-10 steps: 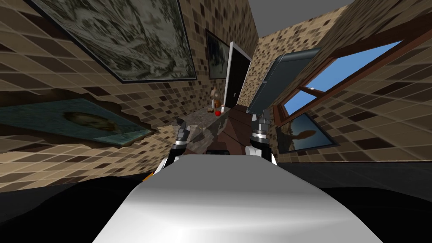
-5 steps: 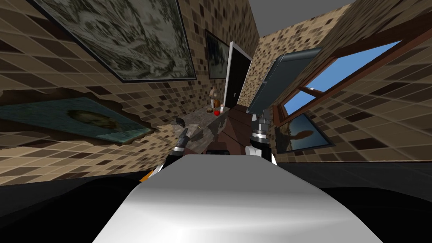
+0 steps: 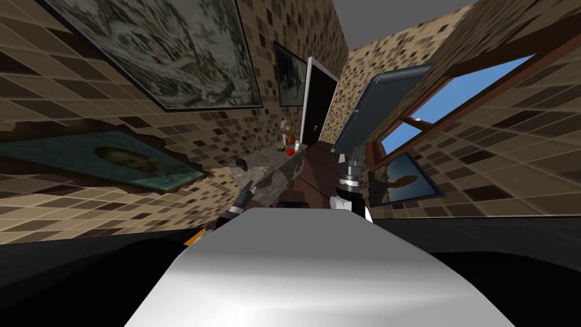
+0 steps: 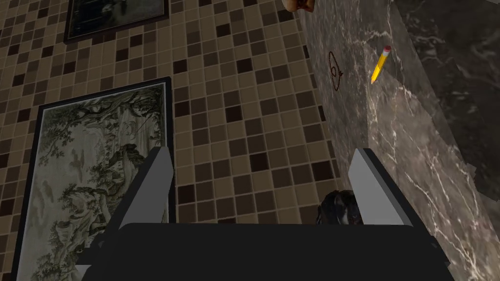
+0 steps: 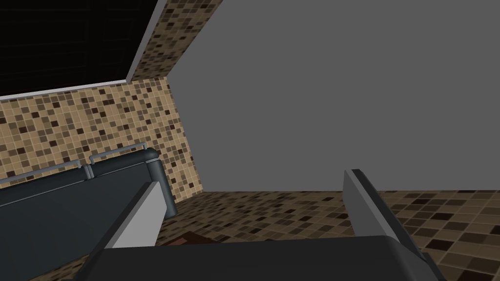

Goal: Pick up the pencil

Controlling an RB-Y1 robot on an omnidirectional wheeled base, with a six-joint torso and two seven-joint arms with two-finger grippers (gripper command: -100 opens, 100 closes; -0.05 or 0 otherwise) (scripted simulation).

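A yellow pencil [image 4: 379, 65] with a red eraser lies on the dark marbled counter top [image 4: 405, 127], well ahead of my left gripper [image 4: 260, 152] and off to its right-finger side. That gripper is open with nothing between its fingers; in the head view it [image 3: 247, 187] hangs low at the counter's near end [image 3: 278, 173]. My right gripper [image 5: 250, 178] is open and empty, and in the head view it [image 3: 350, 166] is raised beside the dark grey fridge [image 3: 386, 108].
A thin dark ring-shaped item [image 4: 334, 70] lies on the counter beside the pencil. A dark rounded object [image 4: 337, 210] sits close to my left gripper's right finger. A red apple [image 3: 291, 151] and bottles [image 3: 285, 138] stand at the counter's far end, before a closed black door.
My left hand has dropped lower and a little toward the counter, uncovering the dark rounded object on its near end. The right arm has stayed still.
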